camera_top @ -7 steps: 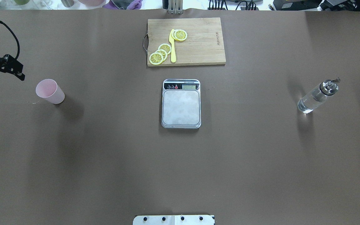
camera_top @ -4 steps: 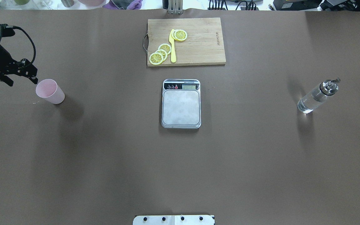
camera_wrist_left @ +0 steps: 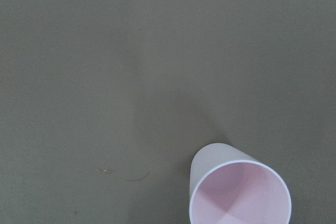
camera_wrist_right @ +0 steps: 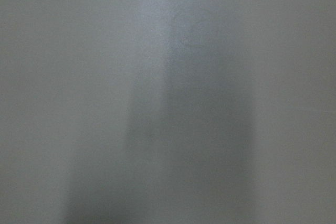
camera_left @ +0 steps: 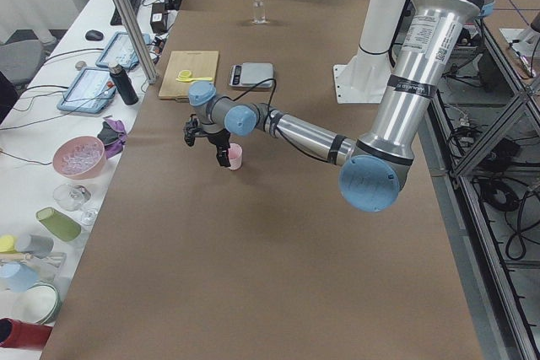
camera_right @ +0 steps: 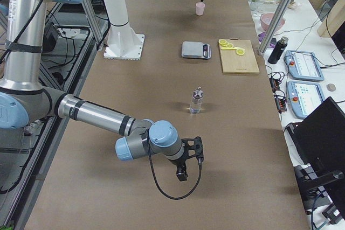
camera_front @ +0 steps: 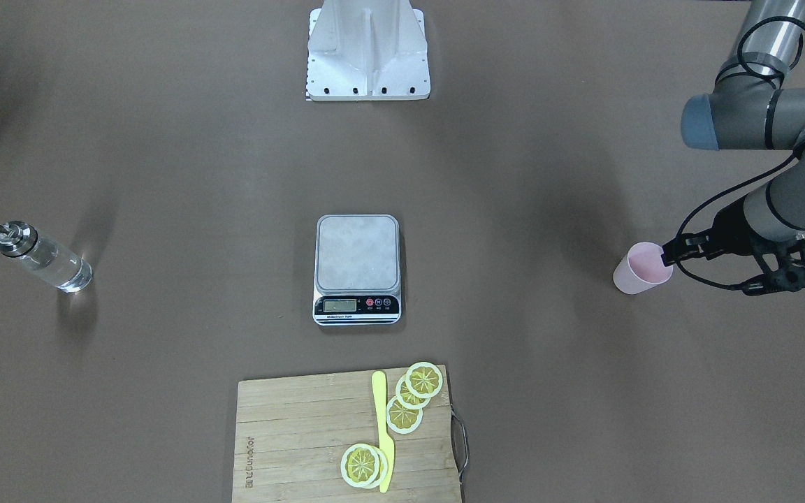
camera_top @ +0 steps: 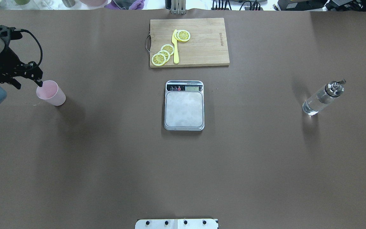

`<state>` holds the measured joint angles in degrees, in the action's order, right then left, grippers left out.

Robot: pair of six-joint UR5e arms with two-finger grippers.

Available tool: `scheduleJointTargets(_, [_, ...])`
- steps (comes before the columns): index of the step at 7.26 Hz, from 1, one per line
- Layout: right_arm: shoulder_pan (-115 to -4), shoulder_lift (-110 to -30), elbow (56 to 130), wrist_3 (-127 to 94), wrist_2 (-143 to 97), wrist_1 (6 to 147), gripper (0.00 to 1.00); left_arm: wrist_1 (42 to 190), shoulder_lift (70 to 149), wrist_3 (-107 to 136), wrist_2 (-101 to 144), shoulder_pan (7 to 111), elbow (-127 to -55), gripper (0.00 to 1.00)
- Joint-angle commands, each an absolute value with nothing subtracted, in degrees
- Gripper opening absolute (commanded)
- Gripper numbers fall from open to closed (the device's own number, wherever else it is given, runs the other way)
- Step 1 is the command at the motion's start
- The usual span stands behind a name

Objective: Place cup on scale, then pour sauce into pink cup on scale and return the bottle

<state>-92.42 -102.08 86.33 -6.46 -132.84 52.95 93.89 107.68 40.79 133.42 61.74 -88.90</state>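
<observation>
Fingers [camera_top: 39,83] of left gripper [camera_top: 29,84] are spread apart, holding nothing. One tip is right at the rim of the cup [camera_top: 52,94], the other is out beyond it; can't tell if it touches. Cup upright on the table [camera_top: 183,175], well apart from the scale [camera_top: 184,109]. Bottle [camera_top: 321,99] stands far right. Right gripper [camera_right: 188,166] is seen only side-on, so can't tell whether it's spread or closed.
</observation>
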Motion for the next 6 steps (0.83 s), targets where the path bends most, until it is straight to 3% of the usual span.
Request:
scheduleJointTargets(1, [-91.3,-103.4,84.8,-6.9,-135.4,47.1,1.0,97.3,107.8,42.3,133.4,59.9,-86.5,0.76])
scheduleJointTargets(3, [-90.4,-103.2,79.0,-6.9,-139.1,39.8,1.0,98.3,108.2,42.7,133.4,58.8,-85.7,0.71])
scheduleJointTargets(4, [-89.0,-102.7,77.8,-9.6,-140.7,37.2,1.0,98.3,108.2,42.8,133.4,58.8,-85.7,0.64])
scheduleJointTargets(5, [-86.5,-102.7,77.3,-13.7,-140.5,33.8,1.0,98.3,108.2,42.9,133.4,58.8,-85.8,0.53])
scheduleJointTargets(6, [-84.6,-102.5,76.5,-16.7,-140.2,30.1,1.0,98.3,108.2,42.9,133.4,58.7,-86.0,0.35])
